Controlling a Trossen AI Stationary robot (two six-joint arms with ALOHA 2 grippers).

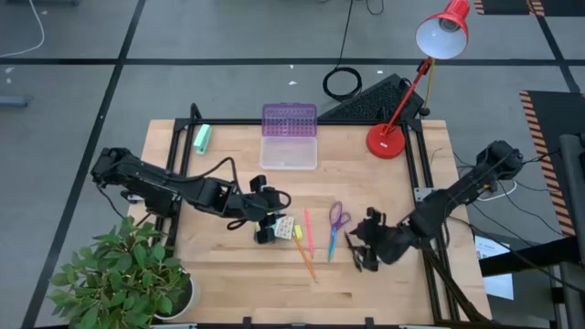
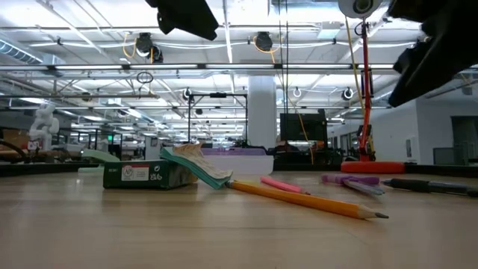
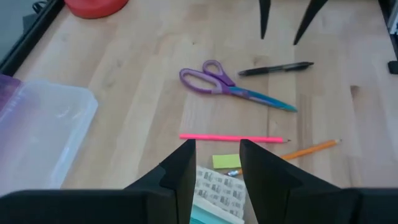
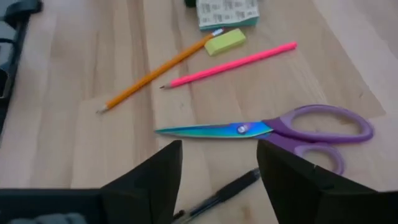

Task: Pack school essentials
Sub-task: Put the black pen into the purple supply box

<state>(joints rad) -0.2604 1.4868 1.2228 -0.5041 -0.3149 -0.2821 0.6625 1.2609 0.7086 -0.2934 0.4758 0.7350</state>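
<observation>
Wooden table [image 1: 219, 265] is holding every item loose — scissors [image 1: 338, 217], pencils, crayon box [image 1: 284, 228] — nothing packed; both grippers hovering, fingers apart.

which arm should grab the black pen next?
Right. Its open pincer hovers directly over the black pen, beside the purple-handled scissors. The left pincer is open over the small stationery set, farther away.

Right gripper [image 4: 217, 171] fingers spread above black pen [image 4: 221, 194], purple-handled scissors [image 4: 280, 129] beyond, pink pencil [image 4: 230, 63], orange pencil [image 4: 155, 71], possibly a yellow eraser [image 4: 225, 42]
</observation>
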